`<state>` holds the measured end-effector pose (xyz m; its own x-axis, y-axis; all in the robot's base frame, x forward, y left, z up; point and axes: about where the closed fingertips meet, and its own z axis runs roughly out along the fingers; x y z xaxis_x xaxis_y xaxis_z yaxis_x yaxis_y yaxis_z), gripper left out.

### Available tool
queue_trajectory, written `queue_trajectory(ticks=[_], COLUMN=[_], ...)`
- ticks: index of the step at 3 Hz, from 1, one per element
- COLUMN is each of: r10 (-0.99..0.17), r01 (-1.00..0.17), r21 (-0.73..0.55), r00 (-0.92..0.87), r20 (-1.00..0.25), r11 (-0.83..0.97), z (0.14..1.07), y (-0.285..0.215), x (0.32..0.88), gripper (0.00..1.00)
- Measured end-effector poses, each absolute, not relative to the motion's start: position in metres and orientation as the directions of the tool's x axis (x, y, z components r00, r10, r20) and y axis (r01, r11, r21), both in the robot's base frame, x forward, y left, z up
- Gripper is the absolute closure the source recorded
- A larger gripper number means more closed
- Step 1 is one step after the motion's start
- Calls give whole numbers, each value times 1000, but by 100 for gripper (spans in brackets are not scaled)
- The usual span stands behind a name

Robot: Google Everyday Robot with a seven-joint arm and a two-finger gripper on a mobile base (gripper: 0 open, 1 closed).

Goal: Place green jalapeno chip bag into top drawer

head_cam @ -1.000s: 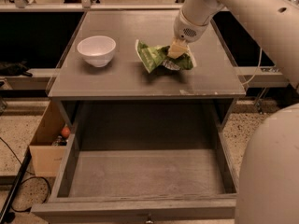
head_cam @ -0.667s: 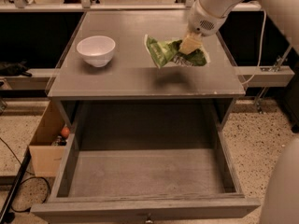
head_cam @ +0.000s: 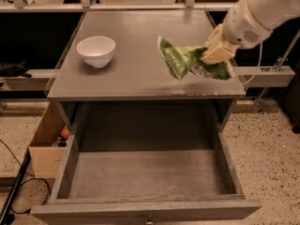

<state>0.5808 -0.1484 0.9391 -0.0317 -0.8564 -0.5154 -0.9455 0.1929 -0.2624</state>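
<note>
Where the gripper hung: the gripper [head_cam: 216,50] was over the right front part of the grey table [head_cam: 136,27], at the end of a white arm [head_cam: 258,13] that came in from the upper right.
Gripper state: its pale fingers were pinched on the middle of the green jalapeno chip bag [head_cam: 180,60].
Bag: crumpled, held over the table top near its right front corner, with one end jutting left of the gripper. Whether it touched the top could not be told.
Top drawer: the top drawer [head_cam: 145,175] stood pulled out below the table's front edge, with its grey floor bare.
In the way: only the table's front edge lay between bag and drawer.
Around: a white bowl [head_cam: 95,50] stood upright on the left part of the top, well apart from the bag. A cardboard box [head_cam: 44,149] sat on the floor just left of the drawer, with a small orange thing [head_cam: 65,133] inside. A dark cable [head_cam: 18,182] ran over the speckled floor.
Hidden or cut off: the arm left the picture at the top right. The drawer's front panel and its knob [head_cam: 149,221] were clipped by the lower edge. The gripper hid the bag's middle.
Counts: one bag, one bowl, one drawer, one box, one gripper.
</note>
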Motion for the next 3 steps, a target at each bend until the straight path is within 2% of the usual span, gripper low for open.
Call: queue_trajectory(ticks=[1,2,3], r10=[-790,-776,-776], r01=[-949,-964,-964], r21=[-240,-175,-175], r00=[-15,-46,-46], r20=[-612,-629,-629], r11=[204,199,199], z=[939,921,921], y=[-173,-195,-195], x=[526,464,464], gripper=[100,100,100])
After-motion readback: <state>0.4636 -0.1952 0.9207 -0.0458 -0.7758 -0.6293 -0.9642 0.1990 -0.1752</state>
